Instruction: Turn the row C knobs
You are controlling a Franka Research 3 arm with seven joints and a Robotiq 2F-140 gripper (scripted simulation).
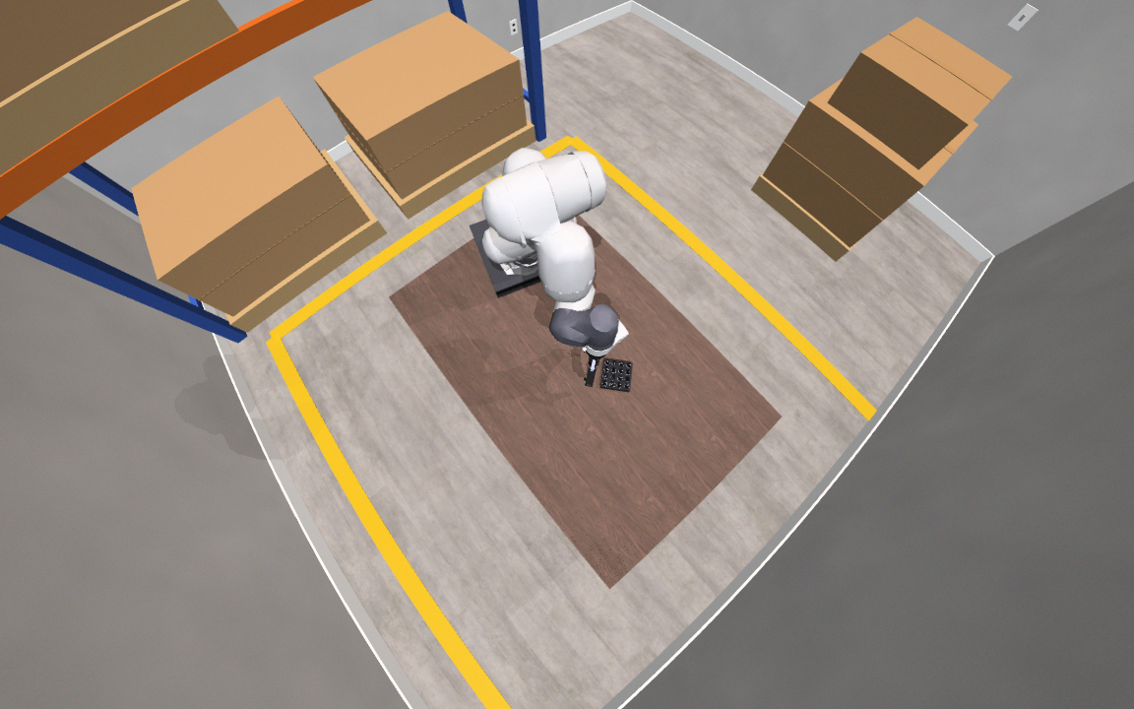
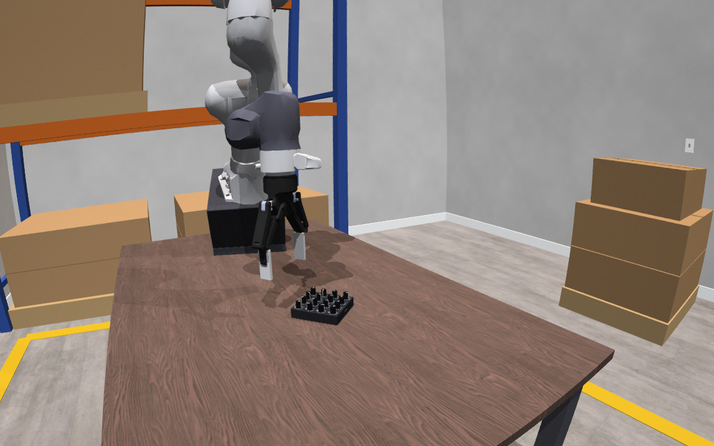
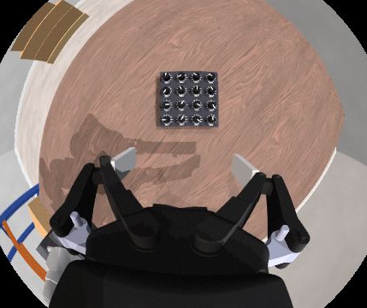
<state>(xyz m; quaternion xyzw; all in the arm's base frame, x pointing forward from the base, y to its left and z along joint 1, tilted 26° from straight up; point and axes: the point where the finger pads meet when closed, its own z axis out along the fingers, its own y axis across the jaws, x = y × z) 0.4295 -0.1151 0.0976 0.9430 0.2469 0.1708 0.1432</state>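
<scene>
Knobs in close ranks: judged chief hazard here. Feared one open finger brushing a neighbour on the descent, with little room between stems, and so shifting a knob outside row C off its starting mark. Suspected same trouble from opening too wide after a turn. Noted names too small to read and no socket made out; hence risk of taking the wrong row for C, or of copying D marks wrongly. Feared also a slip from an off-centre pinch, a forced turn against an end stop, or a sideways push sliding the whole box across the table (image 1: 685,458) (image 2: 348,376) (image 3: 277,51).

Found the knob box (image 1: 615,375) (image 2: 315,316) (image 3: 188,84) standing on the table, apparently level, beyond the fingertips and below their height. Saw it ahead of the gripper (image 1: 592,370) (image 2: 282,267) (image 3: 185,162) in the wrist view, roughly centred across the gap but not between the pads. Recorded jaws wide apart, with nothing held. Reckoned on needing a move over the box, then careful narrowing before any descent.
</scene>
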